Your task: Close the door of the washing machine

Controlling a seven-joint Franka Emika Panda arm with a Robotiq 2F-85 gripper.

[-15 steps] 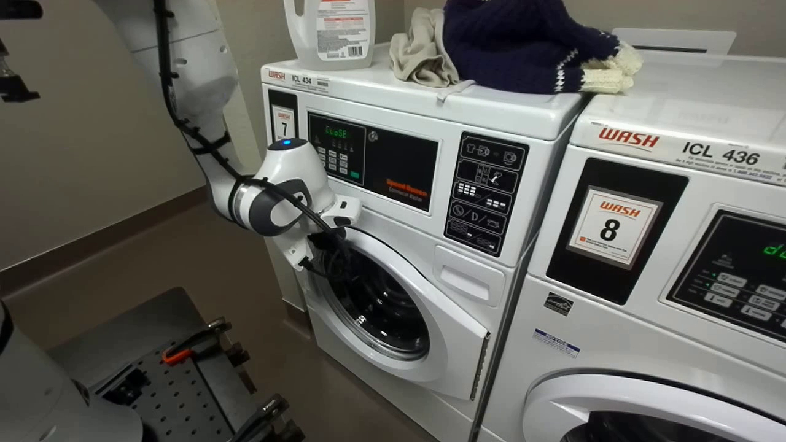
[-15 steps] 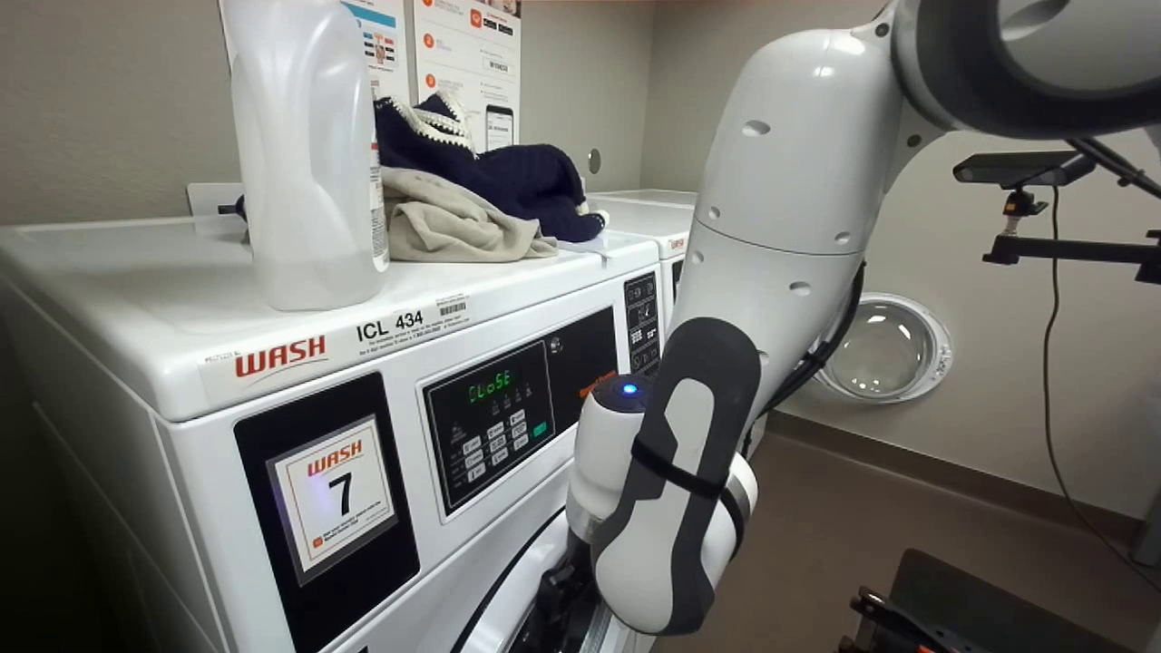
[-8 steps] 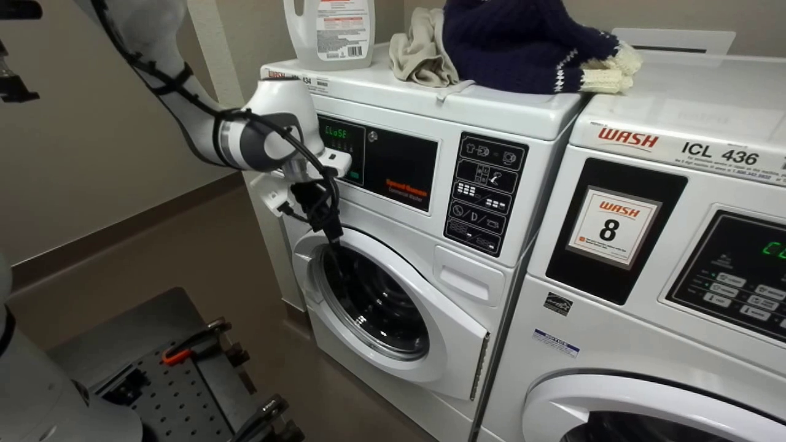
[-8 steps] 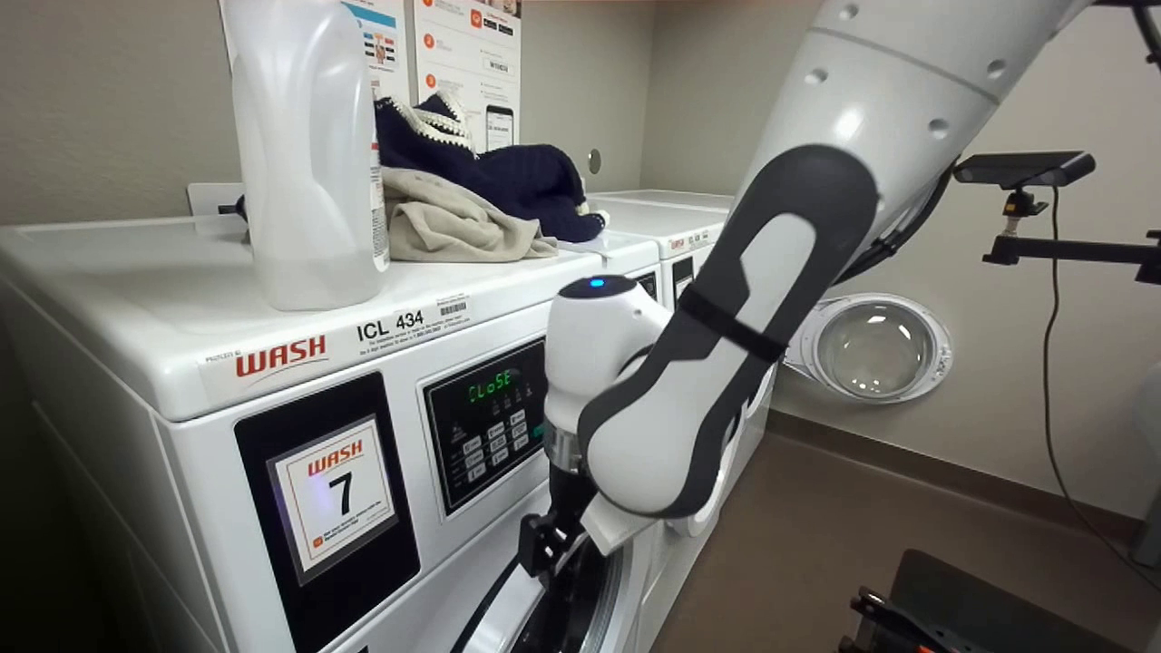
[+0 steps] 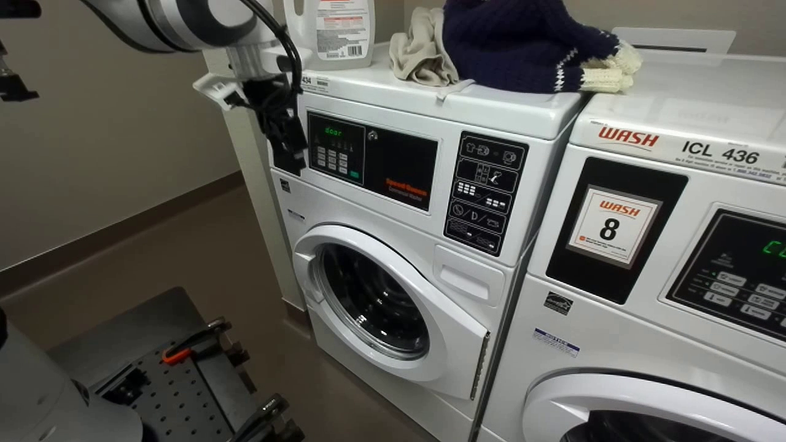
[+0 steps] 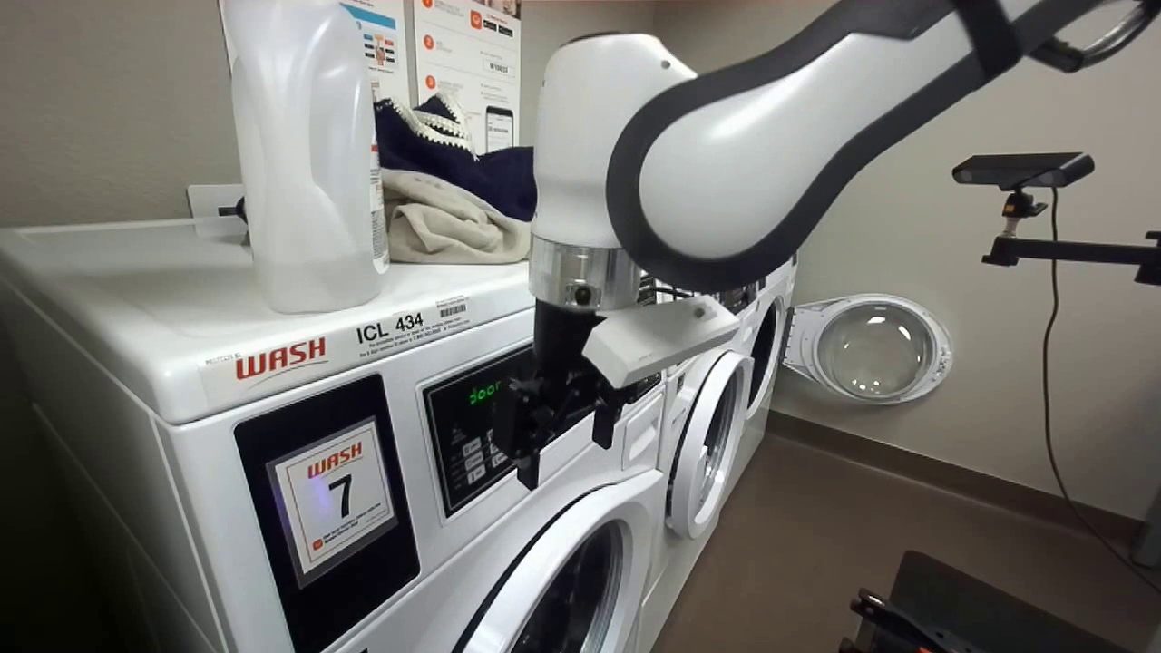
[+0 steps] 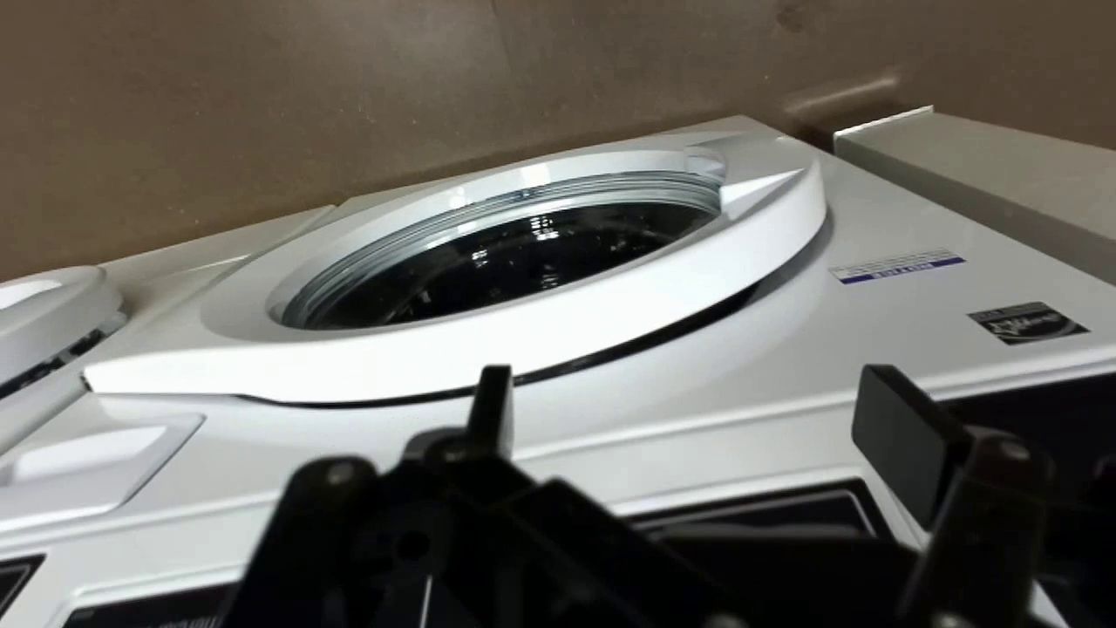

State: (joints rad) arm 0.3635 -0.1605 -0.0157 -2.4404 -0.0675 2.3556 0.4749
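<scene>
The white washing machine [image 5: 374, 212] stands in the middle in an exterior view, its black panel [image 5: 399, 172] showing green "door". Its round door [image 5: 376, 304] has a white rim and dark glass and lies against the front. The door also shows at the bottom in an exterior view [image 6: 580, 580]. In the wrist view the door [image 7: 523, 262] shows a thin dark gap behind its rim. My gripper [image 7: 697, 419] is open and empty, with its fingers wide apart. In an exterior view the gripper [image 6: 567, 449] hangs before the control panel, above the door and apart from it.
A detergent bottle [image 5: 344, 37], beige cloth [image 5: 424, 49] and navy knitwear [image 5: 516, 46] lie on top of the washer. The "WASH 8" machine [image 5: 614, 331] stands beside it. Another round door [image 6: 875, 349] stands open farther off. A dark perforated cart [image 5: 178, 393] is in front.
My gripper has risen from in front of the door glass to the level of the control panel. The door looks unmoved. The display text has changed from "CLoSE" to "door".
</scene>
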